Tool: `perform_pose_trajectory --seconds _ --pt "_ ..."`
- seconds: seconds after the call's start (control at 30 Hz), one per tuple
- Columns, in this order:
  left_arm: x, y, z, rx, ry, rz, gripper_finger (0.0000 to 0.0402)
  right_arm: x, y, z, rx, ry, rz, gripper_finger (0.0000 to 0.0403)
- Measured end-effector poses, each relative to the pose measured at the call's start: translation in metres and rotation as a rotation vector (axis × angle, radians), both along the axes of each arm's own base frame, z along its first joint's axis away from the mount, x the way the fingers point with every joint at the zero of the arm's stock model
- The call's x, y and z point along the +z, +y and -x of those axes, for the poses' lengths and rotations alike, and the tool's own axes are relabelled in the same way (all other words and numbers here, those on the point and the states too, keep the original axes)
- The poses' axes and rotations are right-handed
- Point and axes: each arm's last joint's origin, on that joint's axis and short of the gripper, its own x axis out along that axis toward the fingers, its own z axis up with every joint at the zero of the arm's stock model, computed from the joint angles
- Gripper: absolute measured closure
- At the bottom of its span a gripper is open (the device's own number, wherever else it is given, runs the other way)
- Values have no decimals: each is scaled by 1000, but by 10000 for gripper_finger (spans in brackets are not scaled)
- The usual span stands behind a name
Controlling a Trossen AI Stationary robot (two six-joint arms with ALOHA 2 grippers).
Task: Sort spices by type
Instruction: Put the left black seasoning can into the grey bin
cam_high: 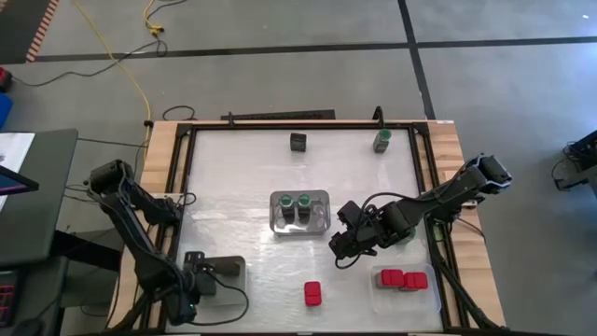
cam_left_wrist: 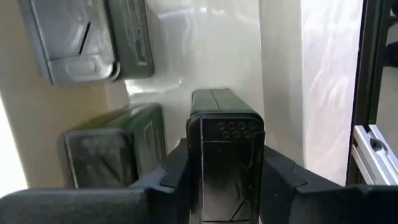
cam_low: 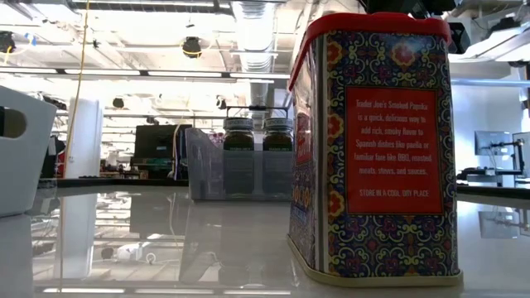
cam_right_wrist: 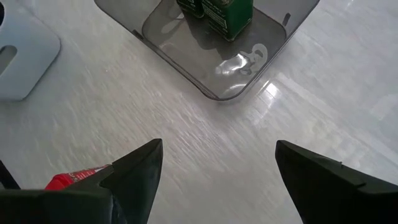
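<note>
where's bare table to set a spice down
Bare: the wide stretch between the dark tin at the far edge and the clear middle tray of green-lidded jars. Crowded: right gripper between that tray and the red tin.

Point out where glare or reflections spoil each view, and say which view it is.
High view: the white table looks washed out and hazy. Low view: ceiling lights mirror off the tabletop in front of the red-topped tin. Left wrist view: bright streaks wash over the surface beyond the dark tin in the left claw. Right wrist view: a glare spot sits inside the clear tray.
</note>
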Motion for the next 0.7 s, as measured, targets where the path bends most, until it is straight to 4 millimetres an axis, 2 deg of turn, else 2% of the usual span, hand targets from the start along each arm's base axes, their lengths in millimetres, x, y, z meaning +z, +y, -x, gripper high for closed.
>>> perform_pose_trajectory --seconds 0.17,0.4,0.7 --pt "0 0 -2 0 -1 0 283 0 0 0 0 0 0 65" --pt "0 0 -2 26 3 11 243 0 0 0 4 5 5 65" --pt "0 -1 -1 76 54 46 237 0 0 1 27 11 20 65"
